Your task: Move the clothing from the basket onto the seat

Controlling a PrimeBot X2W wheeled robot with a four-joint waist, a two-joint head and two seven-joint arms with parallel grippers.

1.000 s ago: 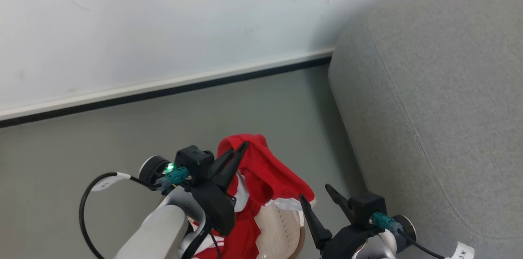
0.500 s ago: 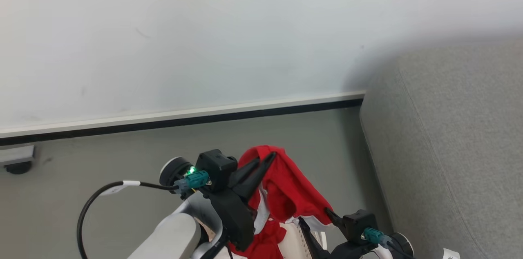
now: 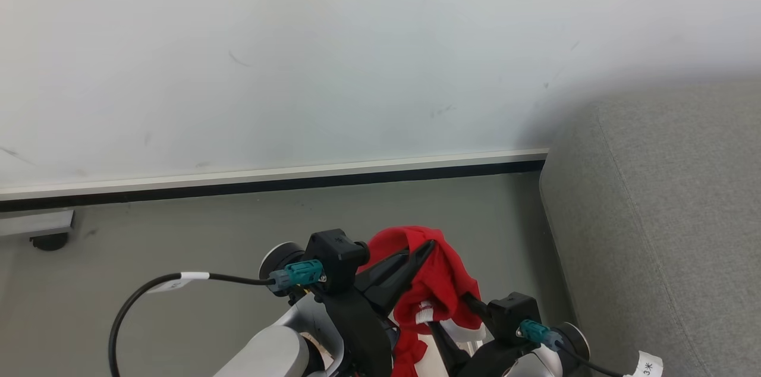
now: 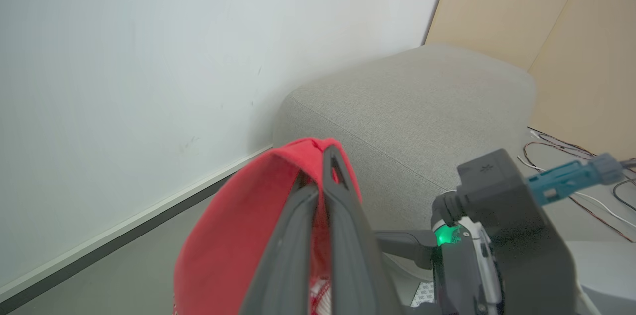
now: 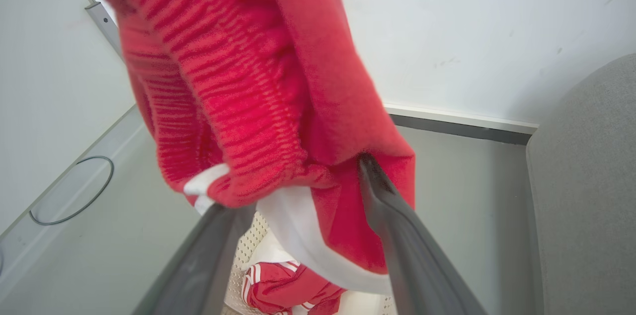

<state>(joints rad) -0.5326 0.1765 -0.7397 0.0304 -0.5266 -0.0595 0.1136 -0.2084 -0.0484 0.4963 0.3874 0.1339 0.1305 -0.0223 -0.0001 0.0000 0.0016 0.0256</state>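
Between the pinching fingers of left gripper (image 3: 423, 246) hangs clothing (image 3: 443, 282); right gripper (image 5: 293, 186) spread below. Best carry it right, fully over seat (image 3: 666, 216), before releasing.

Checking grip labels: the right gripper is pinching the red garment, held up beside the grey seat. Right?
No: the left gripper is pinching the red garment, held up beside the grey seat; the left wrist view shows its fingers shut on it. The right gripper is open.

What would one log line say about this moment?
left gripper: shut on red garment, above basket | right gripper: open at its hanging hem | seat: rightward, not yet reached
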